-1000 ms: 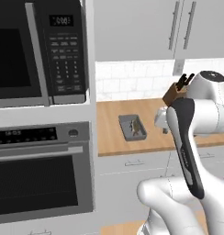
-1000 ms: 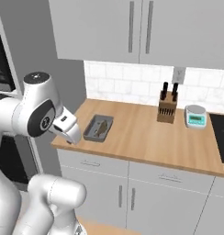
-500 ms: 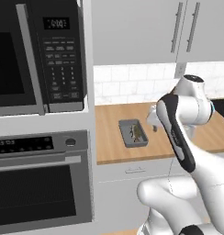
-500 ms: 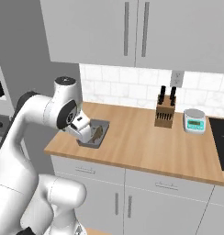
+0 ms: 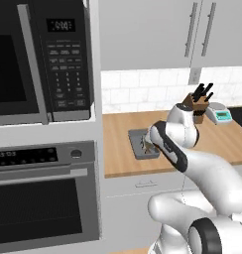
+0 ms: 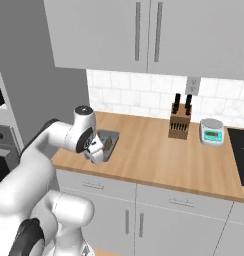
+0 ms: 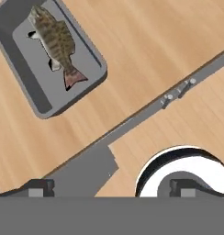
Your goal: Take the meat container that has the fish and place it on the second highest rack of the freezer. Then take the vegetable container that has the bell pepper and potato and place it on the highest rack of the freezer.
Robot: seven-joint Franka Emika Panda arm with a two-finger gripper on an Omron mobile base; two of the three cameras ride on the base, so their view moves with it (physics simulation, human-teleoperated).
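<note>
The grey fish container (image 7: 49, 55) lies at the upper left of the hand view, on the counter (image 7: 146, 50). The gripper (image 7: 109, 188) hangs above it, fingers apart, holding nothing. The first pickup is still to come; next I think it must centre over the rim and descend.

The white Franka arm with dark joints (image 5: 192, 163) rose from the lower right of the left base view, bent at the elbow and reached forward and left over the front edge of the wooden countertop (image 5: 118, 158). In the right base view the same arm (image 6: 49, 145) came up from the lower left, its upper link sloping to a rounded joint with a dark cap, and the wrist turned downward. The two-finger gripper (image 6: 98, 154) hung below that wrist, pointing down, just above the countertop near its front edge. Whether the jaws stood apart or together could not be told. The hand camera looked straight down on the countertop.
</note>
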